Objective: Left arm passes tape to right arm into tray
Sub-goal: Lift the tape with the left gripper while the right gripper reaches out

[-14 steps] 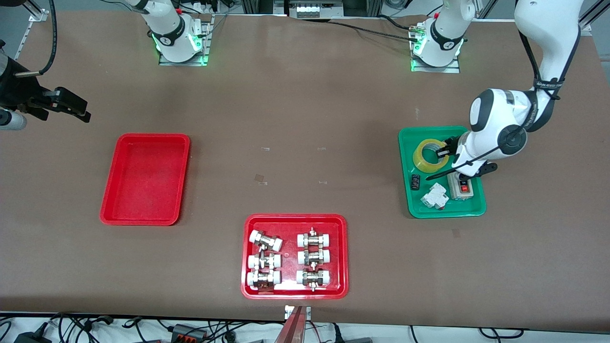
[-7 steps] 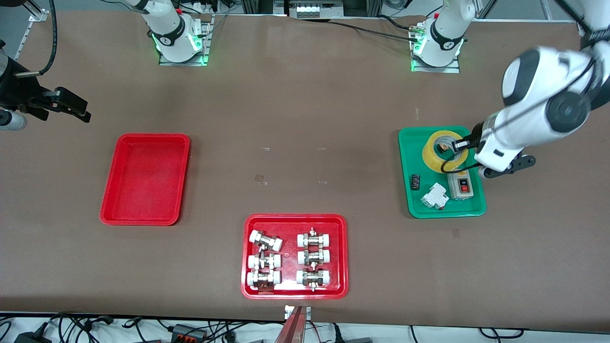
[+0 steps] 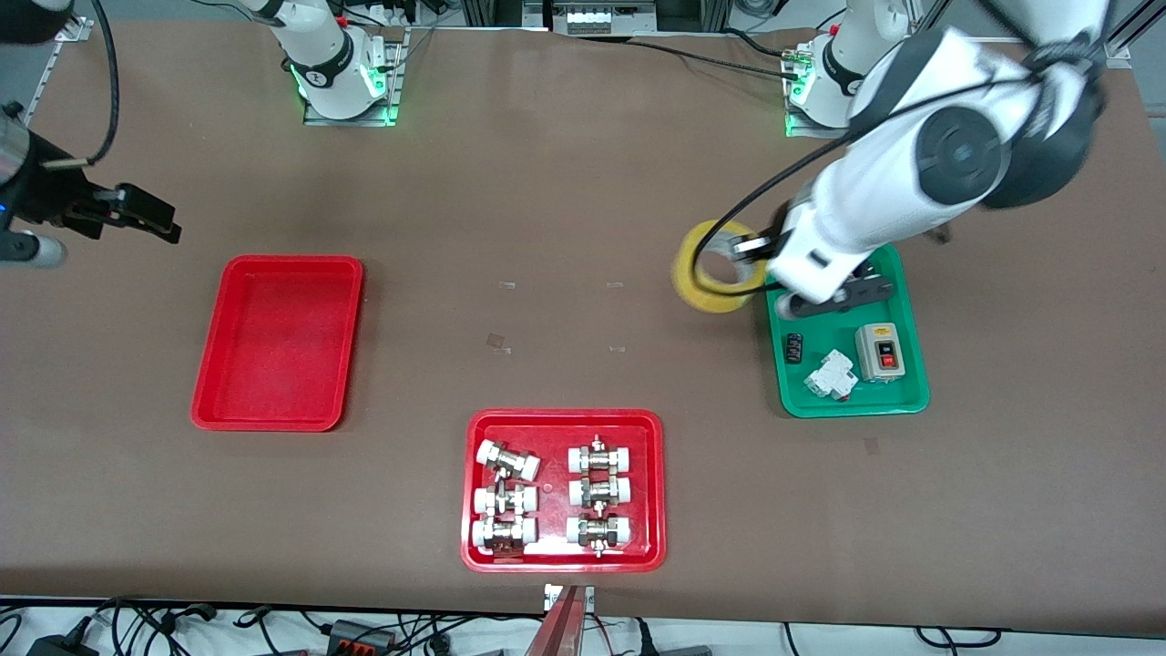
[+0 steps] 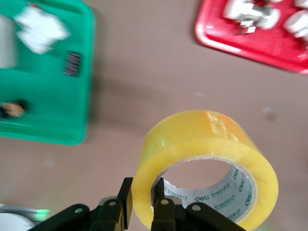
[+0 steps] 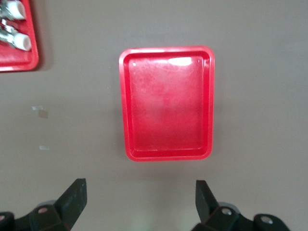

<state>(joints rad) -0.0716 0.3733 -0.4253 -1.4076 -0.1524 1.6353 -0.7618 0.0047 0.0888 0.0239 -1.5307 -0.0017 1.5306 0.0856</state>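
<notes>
My left gripper [image 3: 761, 248] is shut on the wall of the yellow tape [image 3: 700, 292], one finger inside the core and one outside. It holds the roll in the air over the bare table, beside the green tray [image 3: 852, 405]. In the left wrist view the tape [image 4: 207, 139] hangs from my left gripper [image 4: 143, 202]. The plain red tray [image 3: 278, 346] lies empty toward the right arm's end. My right gripper [image 3: 146, 214] is open and empty, in the air over the table beside that tray. The right wrist view shows the tray [image 5: 122, 106] ahead of my right gripper [image 5: 140, 197].
The green tray holds a switch box [image 3: 880, 353], a white breaker [image 3: 831, 375] and a small black part [image 3: 794, 348]. A red tray with metal fittings [image 3: 651, 483] lies near the front edge at the middle. It also shows in the left wrist view [image 4: 216, 41].
My left gripper has lifted the tape out of the green tray and carried it toward the table's middle. My right gripper has shifted only slightly.
</notes>
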